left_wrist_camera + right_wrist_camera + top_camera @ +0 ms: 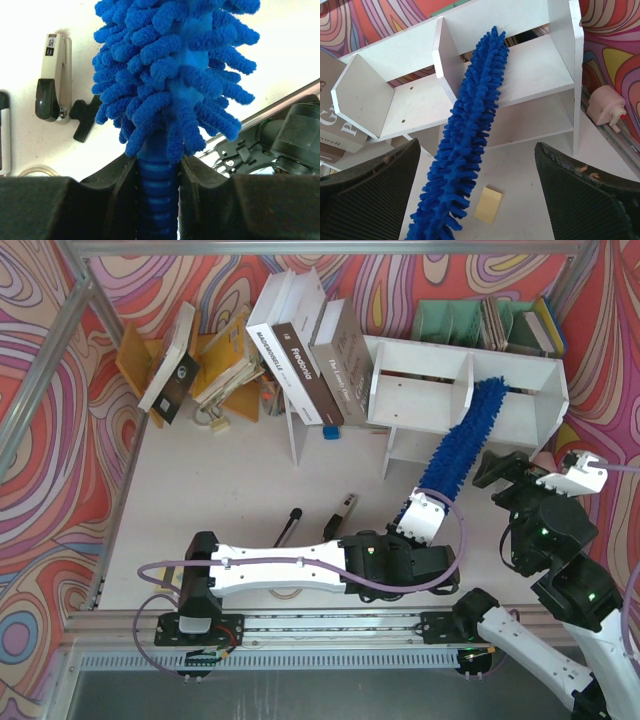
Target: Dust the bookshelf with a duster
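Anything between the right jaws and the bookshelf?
Right wrist view: the duster slants across that stretch, its tip at the bookshelf; a small pale yellow pad lies beside it on the table.

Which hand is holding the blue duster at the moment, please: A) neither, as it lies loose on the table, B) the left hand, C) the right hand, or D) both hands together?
B: the left hand is shut on the ribbed handle of the duster, while the right hand stands open and grips nothing.
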Controlling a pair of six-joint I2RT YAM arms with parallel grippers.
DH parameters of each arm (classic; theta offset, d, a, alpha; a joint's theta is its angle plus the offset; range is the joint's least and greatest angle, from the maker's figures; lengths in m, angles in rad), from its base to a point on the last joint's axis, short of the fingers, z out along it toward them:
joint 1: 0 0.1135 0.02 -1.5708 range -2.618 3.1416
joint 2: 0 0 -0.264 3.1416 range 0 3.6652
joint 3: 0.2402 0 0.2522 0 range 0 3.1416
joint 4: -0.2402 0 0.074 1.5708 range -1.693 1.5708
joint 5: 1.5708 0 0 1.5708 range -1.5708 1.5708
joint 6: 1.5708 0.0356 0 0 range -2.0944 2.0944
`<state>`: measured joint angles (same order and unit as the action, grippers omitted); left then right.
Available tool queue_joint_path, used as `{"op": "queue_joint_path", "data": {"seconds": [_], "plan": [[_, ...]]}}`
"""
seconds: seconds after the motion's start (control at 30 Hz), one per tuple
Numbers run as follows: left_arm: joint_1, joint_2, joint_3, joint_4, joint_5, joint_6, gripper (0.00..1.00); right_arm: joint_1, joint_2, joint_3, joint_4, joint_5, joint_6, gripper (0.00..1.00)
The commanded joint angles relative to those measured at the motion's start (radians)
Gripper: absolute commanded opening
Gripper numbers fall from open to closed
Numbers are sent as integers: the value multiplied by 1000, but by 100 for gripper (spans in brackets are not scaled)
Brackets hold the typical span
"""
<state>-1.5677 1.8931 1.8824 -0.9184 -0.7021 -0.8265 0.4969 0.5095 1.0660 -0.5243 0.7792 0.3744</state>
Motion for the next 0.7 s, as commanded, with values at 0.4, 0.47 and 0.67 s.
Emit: {"op": "queue_joint_path", "data": {"seconds": [0.4,0.47,0.67], "plan": [[1,96,141,152,123,244,0,-2,-12,35,30,31,-8,84],[1,91,134,170,135,257,0,-3,-15,35,33,36,-7,84],[1,25,36,265,164,266,0,-2,-18,35,34,43,-2,84]]}}
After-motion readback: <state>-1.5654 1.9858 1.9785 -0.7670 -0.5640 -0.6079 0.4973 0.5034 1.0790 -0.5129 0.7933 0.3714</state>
